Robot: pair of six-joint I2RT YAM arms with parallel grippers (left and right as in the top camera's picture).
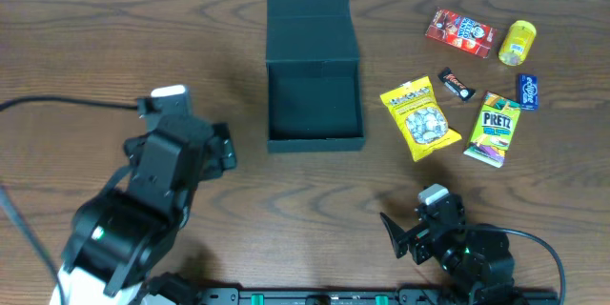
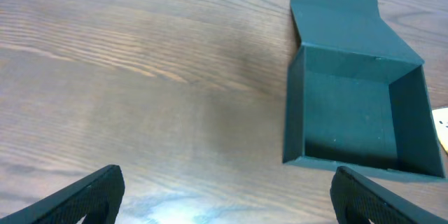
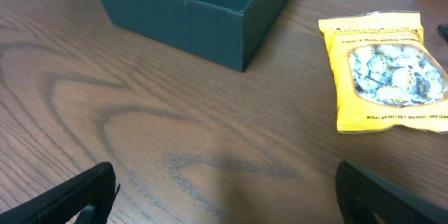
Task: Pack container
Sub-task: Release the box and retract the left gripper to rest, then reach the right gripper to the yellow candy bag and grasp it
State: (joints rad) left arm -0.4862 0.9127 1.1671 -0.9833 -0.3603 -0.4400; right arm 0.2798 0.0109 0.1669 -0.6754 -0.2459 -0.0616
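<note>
The container [image 1: 315, 105] is a dark teal square cardboard box, open and empty, its flap lid laid back toward the far side. It also shows in the left wrist view [image 2: 357, 112] and the right wrist view [image 3: 189, 7]. To its right lie a yellow snack bag [image 1: 419, 117], also in the right wrist view [image 3: 383, 71], a green Pretz pack [image 1: 494, 129], a red box [image 1: 459, 30], a yellow tub [image 1: 518, 42], a small dark bar [image 1: 456, 83] and a blue pack [image 1: 529, 91]. My left gripper [image 2: 227, 196] is open, left of the container. My right gripper [image 3: 224, 196] is open, near the front edge.
A black cable [image 1: 67, 105] runs in from the left edge to the left arm. The wooden table [image 1: 95, 38] extends to a pale wall at the far edge.
</note>
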